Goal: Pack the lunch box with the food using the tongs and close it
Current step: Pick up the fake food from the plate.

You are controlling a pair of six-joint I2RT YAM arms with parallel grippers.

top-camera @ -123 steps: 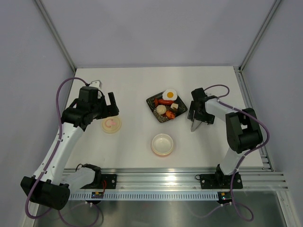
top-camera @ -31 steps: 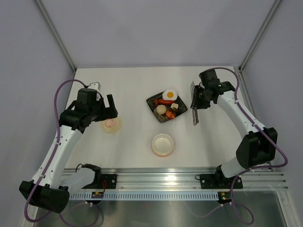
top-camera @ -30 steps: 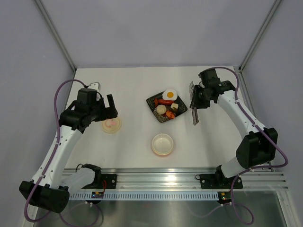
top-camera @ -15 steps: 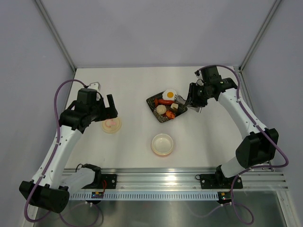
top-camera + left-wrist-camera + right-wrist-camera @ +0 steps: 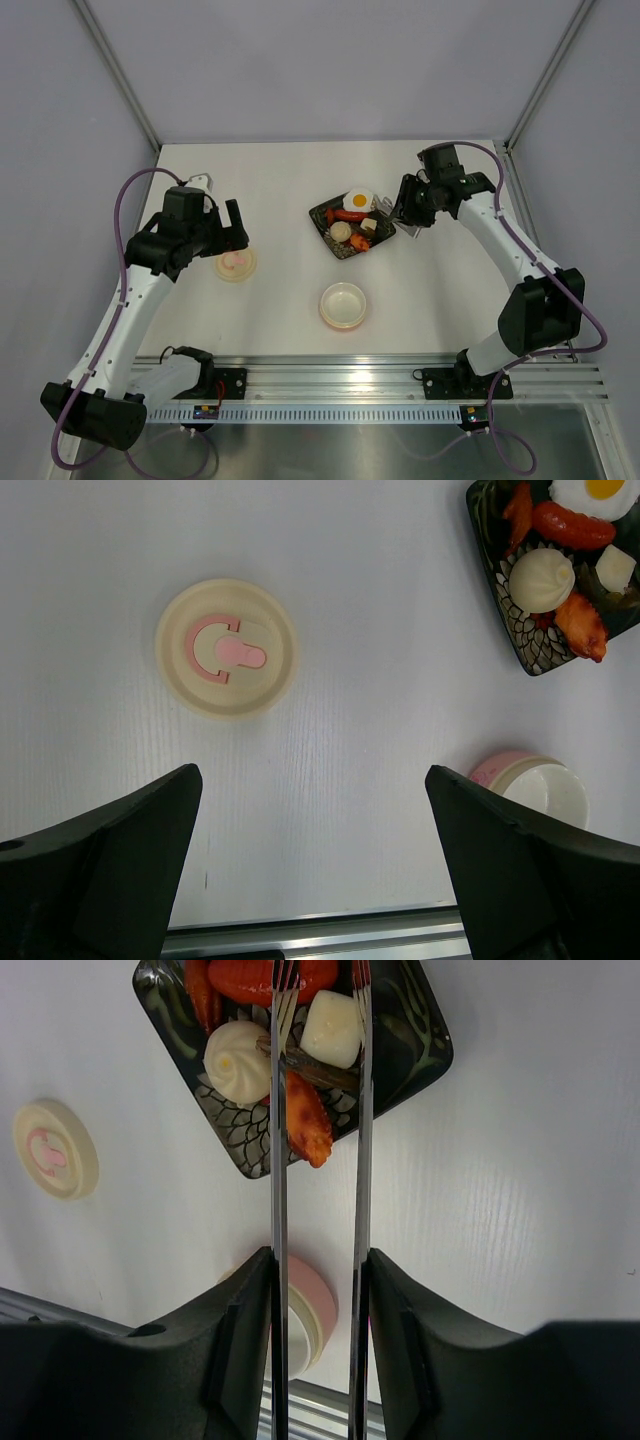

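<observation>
While right gripper hangs over tray, table: white, bare strip between tray and lunch box.
left gripper: jaws spread wide, holding nothing, above lid.
right gripper: clamped on tongs.
lunch box: near-centre, bare table all round; lid well apart, left.
tongs: arms straddle pale cube.
</observation>
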